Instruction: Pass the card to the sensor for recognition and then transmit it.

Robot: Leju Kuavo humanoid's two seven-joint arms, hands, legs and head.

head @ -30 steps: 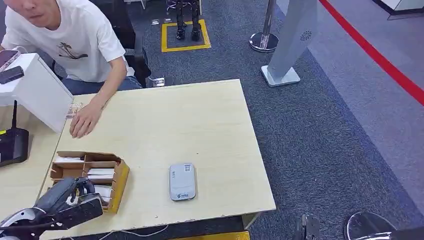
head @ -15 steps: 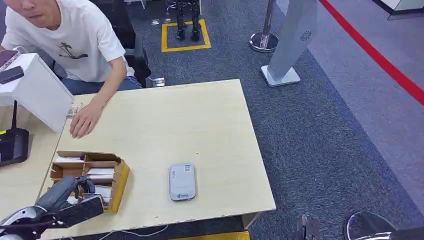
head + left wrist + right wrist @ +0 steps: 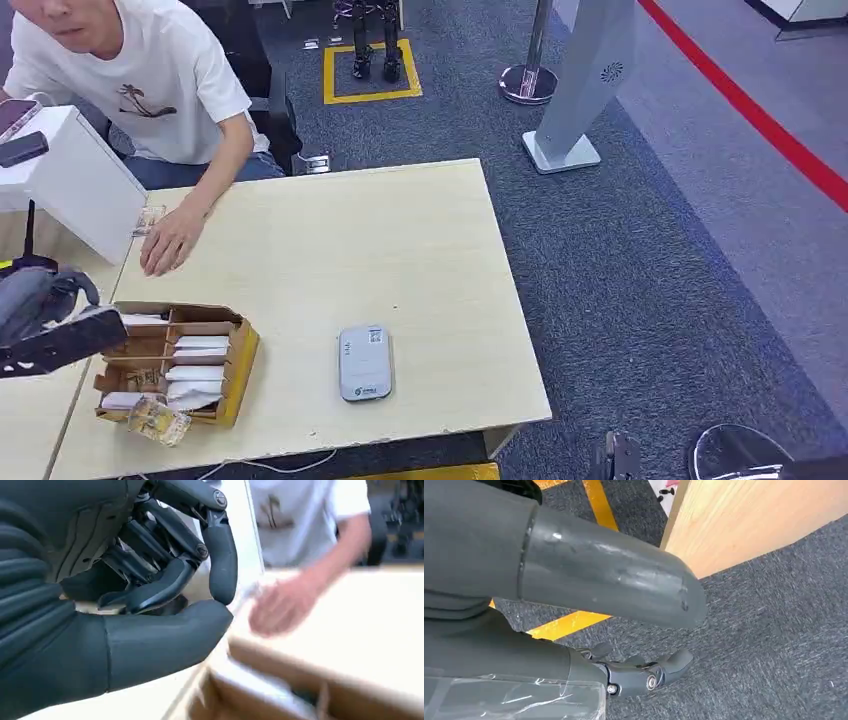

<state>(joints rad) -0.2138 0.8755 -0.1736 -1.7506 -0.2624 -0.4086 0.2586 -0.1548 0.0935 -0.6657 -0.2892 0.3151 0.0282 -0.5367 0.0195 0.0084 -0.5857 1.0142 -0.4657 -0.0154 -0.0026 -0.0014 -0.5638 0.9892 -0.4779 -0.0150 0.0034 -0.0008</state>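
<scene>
A cardboard box (image 3: 243,365) with several white cards (image 3: 200,358) in its compartments sits at the table's front left. A card in a clear sleeve (image 3: 158,420) lies tilted against the box's front edge. The grey card sensor (image 3: 365,362) lies flat near the table's front middle. My left hand (image 3: 45,315) hovers over the table's left edge, left of the box. In the left wrist view this hand (image 3: 150,580) has its fingers curled in, a fingertip meeting the thumb, with no card seen in it. My right hand (image 3: 599,575) hangs beside the table over the carpet and holds nothing.
A seated person rests a hand (image 3: 170,240) on the wooden table (image 3: 400,230) behind the box. A white box (image 3: 75,175) and a black device (image 3: 25,290) stand at the far left. A grey pillar base (image 3: 560,150) stands on the carpet to the right.
My left hand rose from the front of the cardboard box and moved back and left to the table's left edge. The sleeved card now shows at the box's front edge.
</scene>
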